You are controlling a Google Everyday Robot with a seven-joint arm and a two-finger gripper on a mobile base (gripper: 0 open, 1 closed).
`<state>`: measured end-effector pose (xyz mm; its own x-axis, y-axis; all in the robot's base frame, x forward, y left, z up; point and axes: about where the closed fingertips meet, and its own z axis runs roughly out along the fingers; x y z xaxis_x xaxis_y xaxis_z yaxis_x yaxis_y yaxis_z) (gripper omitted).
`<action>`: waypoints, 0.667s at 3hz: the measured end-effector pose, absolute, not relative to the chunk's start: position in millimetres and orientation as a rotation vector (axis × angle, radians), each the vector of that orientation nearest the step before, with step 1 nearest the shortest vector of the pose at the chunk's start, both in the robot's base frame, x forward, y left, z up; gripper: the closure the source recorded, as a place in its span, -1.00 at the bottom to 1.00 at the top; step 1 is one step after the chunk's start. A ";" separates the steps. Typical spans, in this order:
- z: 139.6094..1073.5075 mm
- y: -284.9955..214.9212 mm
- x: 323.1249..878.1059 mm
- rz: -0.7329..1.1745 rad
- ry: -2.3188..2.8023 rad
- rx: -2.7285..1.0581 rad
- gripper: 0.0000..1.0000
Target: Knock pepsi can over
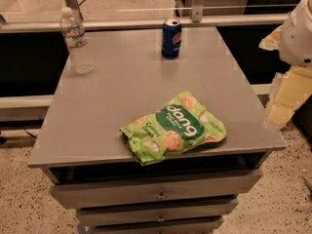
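Note:
The pepsi can [171, 38] is dark blue with a silver top and a round logo. It stands upright near the far edge of the grey table [122, 96], right of the middle. My arm's white housing [297, 33] and the pale yellow gripper [282, 112] hang off the table's right side. The gripper is well to the right of the can and nearer the front, apart from it and touching nothing.
A clear plastic water bottle [76, 42] stands upright at the table's far left corner. A green "dang" snack bag [174, 127] lies flat near the front edge. Drawers [158, 194] sit under the tabletop. A rail [146, 22] runs behind the table.

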<state>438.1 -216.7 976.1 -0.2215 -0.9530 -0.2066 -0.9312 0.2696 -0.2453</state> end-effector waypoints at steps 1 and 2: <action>975.7 -215.9 442.8 -0.100 2.220 -1.713 -1.00; 962.5 -210.7 472.7 -0.045 2.175 -1.674 -1.00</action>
<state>472.7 -210.7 962.5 -0.2074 -0.9352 -0.2870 -0.9225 0.2847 -0.2609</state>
